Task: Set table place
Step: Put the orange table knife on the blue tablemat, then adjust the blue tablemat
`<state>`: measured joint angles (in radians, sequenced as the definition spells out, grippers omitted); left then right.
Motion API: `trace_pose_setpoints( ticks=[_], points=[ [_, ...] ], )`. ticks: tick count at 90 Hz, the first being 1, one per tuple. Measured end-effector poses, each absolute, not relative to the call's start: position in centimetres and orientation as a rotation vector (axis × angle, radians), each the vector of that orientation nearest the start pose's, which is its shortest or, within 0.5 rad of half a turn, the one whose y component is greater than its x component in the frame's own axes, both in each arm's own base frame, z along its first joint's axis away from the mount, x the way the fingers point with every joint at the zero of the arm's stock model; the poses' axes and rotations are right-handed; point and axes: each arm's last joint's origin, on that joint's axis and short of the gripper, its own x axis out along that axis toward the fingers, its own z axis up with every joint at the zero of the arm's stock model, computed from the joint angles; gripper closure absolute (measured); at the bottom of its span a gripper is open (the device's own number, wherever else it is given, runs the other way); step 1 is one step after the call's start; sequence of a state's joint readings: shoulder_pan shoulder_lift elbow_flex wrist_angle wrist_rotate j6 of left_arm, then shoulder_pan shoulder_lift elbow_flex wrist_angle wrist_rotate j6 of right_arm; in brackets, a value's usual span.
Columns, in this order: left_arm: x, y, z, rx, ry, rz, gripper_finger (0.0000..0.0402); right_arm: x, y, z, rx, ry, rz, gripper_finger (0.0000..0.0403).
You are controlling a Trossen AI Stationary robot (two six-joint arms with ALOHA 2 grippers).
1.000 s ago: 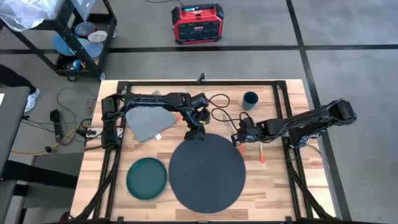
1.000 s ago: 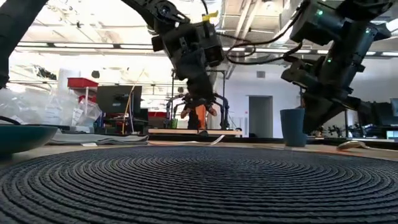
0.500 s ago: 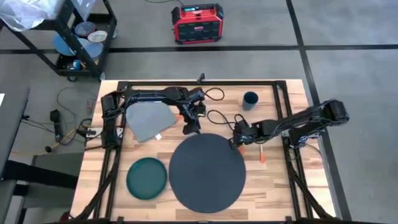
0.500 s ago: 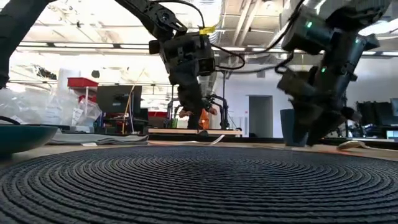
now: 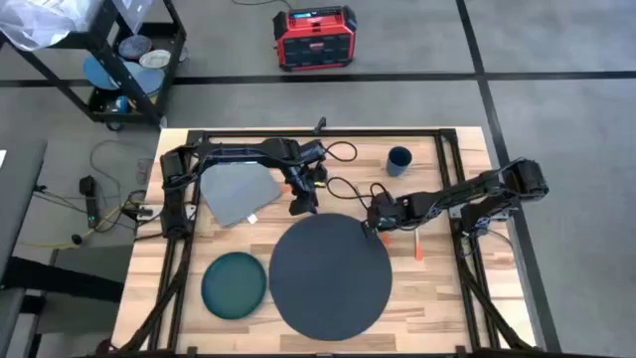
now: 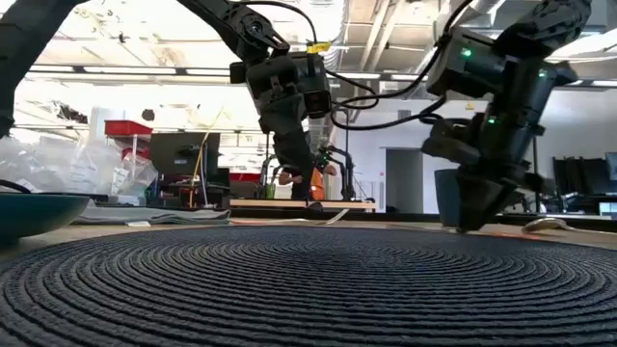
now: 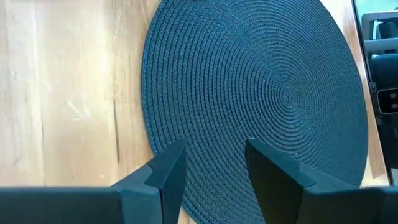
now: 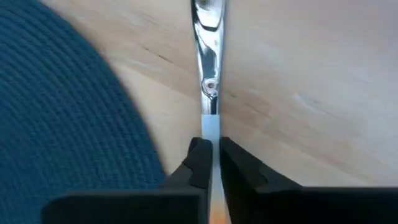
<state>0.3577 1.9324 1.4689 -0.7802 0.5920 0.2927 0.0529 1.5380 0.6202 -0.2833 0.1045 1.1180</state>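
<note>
Table (image 5: 437,288): light wood butcher-block, smooth, faint grain and streaks, dull sheen; black metal frame rail. Place mat (image 5: 331,275): dark grey, woven in coiled concentric cords, ribbed, matt. Utensil (image 8: 208,68) clamped in right gripper (image 8: 210,163): polished metal, mirror-glossy. Gripper fingers (image 7: 168,177): dark, matt, plastic-looking. Napkin (image 5: 237,192): grey cloth, matt. Plate (image 5: 235,285): dark green, smooth, slight gloss.

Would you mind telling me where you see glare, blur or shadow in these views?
Right wrist view: the metal utensil shows bright glare, and the end effector holding it is soft. Low view: the mat blurs up close; ceiling lights wash out. High view: even light, faint shadows on the table.
</note>
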Motion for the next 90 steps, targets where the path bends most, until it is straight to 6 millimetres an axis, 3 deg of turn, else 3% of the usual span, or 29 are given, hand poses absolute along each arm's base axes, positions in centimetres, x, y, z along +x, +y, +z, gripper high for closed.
trace_pose_setpoints(
  ticks=[7,14,20,32,40,49,57,69,79,90],
  points=[
    [36.5,12.8,20.8,-0.326,1.068,-0.342,0.0255,24.3,2.3,13.9,0.911,0.961,-0.548,0.0402],
    [35.7,13.5,21.2,-0.341,1.085,-0.327,0.0255,24.7,3.9,18.1,0.939,0.778,-0.437,0.0402],
    [35.1,14.1,21.6,-0.345,1.087,-0.319,0.0255,24.2,4.8,20.0,0.923,0.735,-0.452,0.0402],
    [34.8,14.7,21.5,-0.358,1.094,-0.307,0.0255,22.7,5.3,18.4,0.85,0.897,-0.56,0.0402],
    [34.8,14.5,21.5,-0.355,1.085,-0.324,0.0255,23.2,5.4,18.1,0.902,0.898,-0.523,0.0402],
    [34.8,13.9,21.0,-0.359,1.101,-0.341,0.0255,23.4,6.1,16.6,0.865,0.947,-0.53,0.0402],
    [34.9,13.3,20.7,-0.366,1.114,-0.354,0.0255,24.2,6.5,17.4,0.874,0.853,-0.495,0.0402],
    [35.1,12.1,20.5,-0.364,1.137,-0.379,0.0255,23.9,6.3,17.0,0.849,0.843,-0.557,0.0403],
    [35.3,10.9,20.4,-0.405,1.148,-0.418,0.0255,24.2,6.4,17.8,0.877,0.804,-0.518,0.0403],
    [35.6,8.4,20.2,-0.489,1.158,-0.524,0.0255,23.9,7.4,17.1,0.836,0.882,-0.472,0.0403]
  ],
)
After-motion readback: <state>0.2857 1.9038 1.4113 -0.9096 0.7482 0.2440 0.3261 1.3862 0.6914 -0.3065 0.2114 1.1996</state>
